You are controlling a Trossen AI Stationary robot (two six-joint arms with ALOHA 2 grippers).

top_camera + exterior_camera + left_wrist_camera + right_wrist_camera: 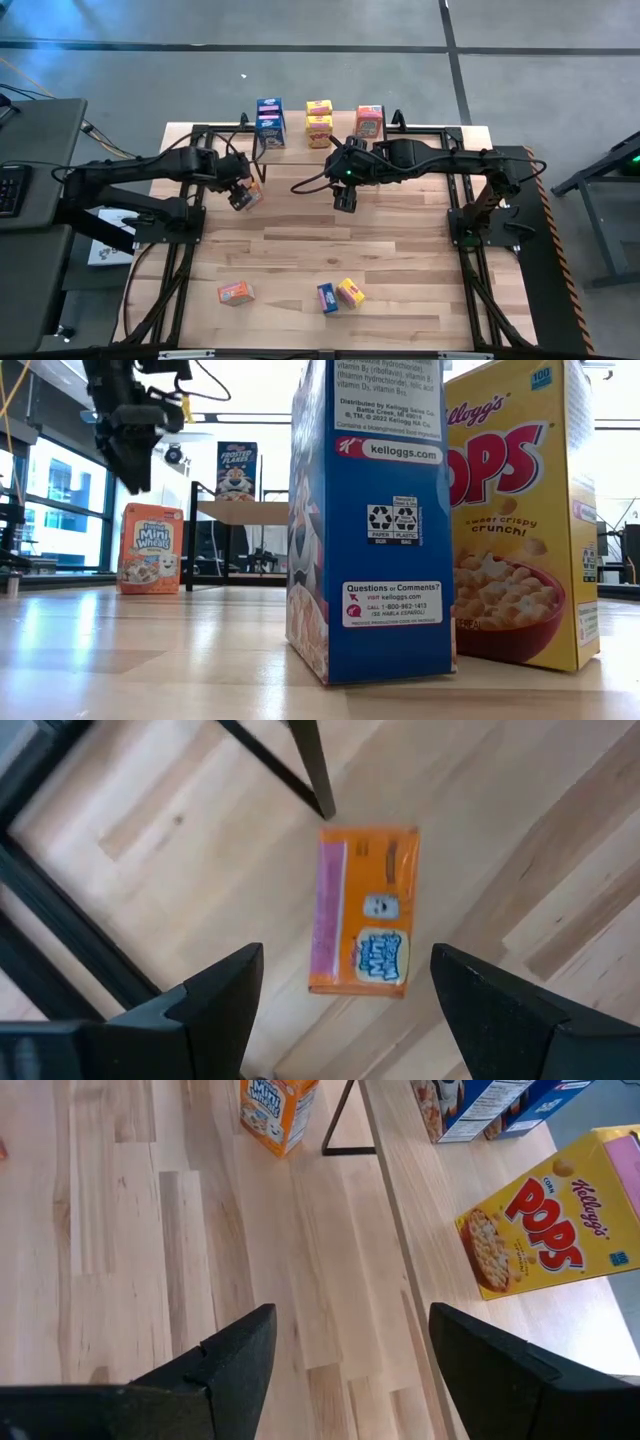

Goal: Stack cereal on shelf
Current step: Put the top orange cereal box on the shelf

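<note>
An orange cereal box (365, 910) stands on the table beside the shelf's left front leg (310, 765) and shows upright in the low view (150, 548). My left gripper (347, 960) hangs open above it (240, 197), with its fingers clear of the box. My right gripper (350, 1320) is open and empty over the table just in front of the shelf (345, 203). On the shelf (400, 1210) stand blue boxes (270, 122), yellow boxes (319, 122) and an orange box (369, 122).
Near the table's near edge sit an orange box (236, 293), a blue box (327, 297) and a yellow box (350, 292); the blue and yellow ones fill the low view. Bare wood lies between them and the shelf. Black frame rails run along both table sides.
</note>
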